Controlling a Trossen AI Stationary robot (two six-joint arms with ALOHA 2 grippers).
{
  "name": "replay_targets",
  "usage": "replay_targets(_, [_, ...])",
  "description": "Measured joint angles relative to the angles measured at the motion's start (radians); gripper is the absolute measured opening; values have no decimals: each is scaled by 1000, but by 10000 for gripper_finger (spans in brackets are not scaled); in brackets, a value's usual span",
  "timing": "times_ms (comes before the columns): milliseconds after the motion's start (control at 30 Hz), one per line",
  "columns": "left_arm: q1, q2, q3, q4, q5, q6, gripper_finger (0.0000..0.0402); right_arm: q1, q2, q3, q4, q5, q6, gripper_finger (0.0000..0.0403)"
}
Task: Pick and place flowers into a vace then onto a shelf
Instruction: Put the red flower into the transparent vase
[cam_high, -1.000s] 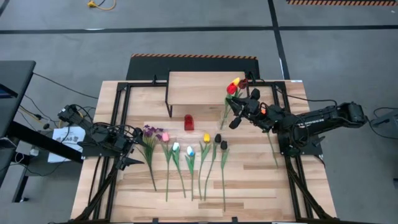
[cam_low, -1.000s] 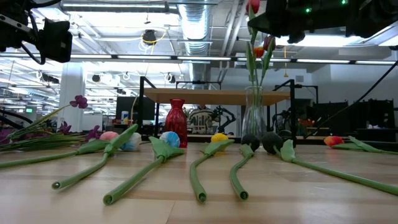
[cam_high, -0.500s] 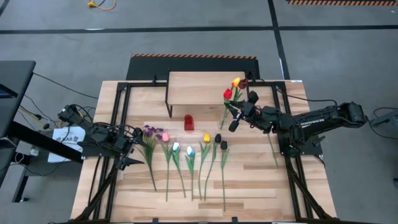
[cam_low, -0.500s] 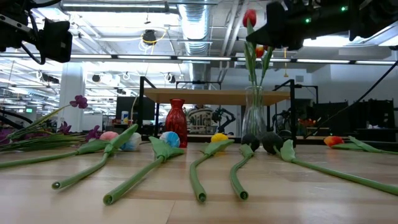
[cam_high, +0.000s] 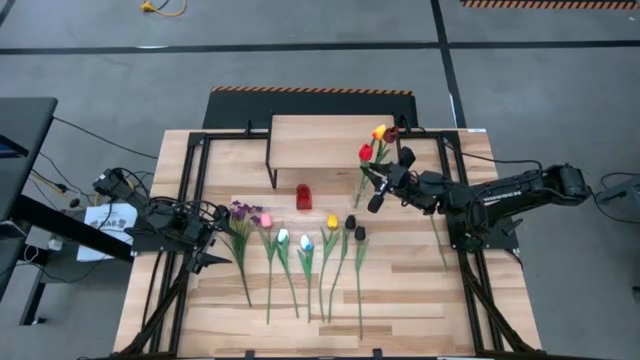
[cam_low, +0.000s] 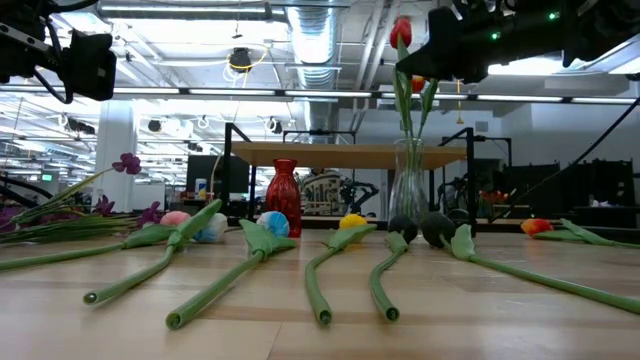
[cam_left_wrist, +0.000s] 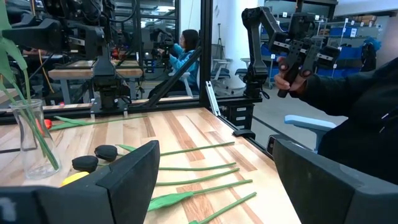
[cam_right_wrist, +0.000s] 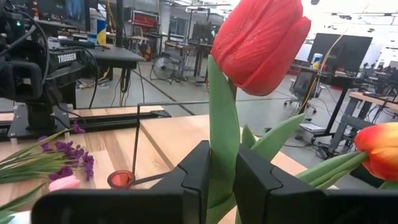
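A clear glass vase (cam_low: 408, 190) stands on the table in front of the shelf (cam_high: 325, 138), with tulip stems in it. My right gripper (cam_high: 378, 185) hovers over the vase, shut on a red tulip (cam_right_wrist: 261, 43); an orange tulip (cam_right_wrist: 379, 149) stands beside it. A row of flowers (cam_high: 300, 250) lies flat on the table's middle, with purple sprigs (cam_high: 240, 212) at its left end. My left gripper (cam_left_wrist: 214, 155) is open and waits above the table's left side (cam_high: 208, 250), touching nothing. My right gripper pinches the red tulip's stem and leaf (cam_right_wrist: 222, 168) between its two fingers, a little below the bloom. The fingers come roughly level from the table's right. The tulip stands upright, and its lower stem (cam_low: 404, 120) runs down into the glass vase.
A small red vase (cam_high: 304, 197) stands left of the glass vase, near the shelf's front. One more orange flower (cam_low: 540, 227) lies near the table's right side. Black frame rails run along both table sides. People and other arms show in the room beyond.
My right gripper has come down a little with the red tulip, so the bloom sits lower above the glass vase than a second ago. It stays shut on the stem. In the last half second it has hardly moved.
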Motion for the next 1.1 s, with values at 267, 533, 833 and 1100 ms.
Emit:
replay_targets(267, [0,0,0,0,0,0,302,0,0,0,-34,0,0,52])
replay_targets(533, [0,0,0,0,0,0,302,0,0,0,-39,0,3,52])
replay_targets(833, [0,0,0,0,0,0,302,0,0,0,-41,0,19,55])
replay_targets(1100, [0,0,0,0,0,0,302,4,0,0,-73,0,19,99])
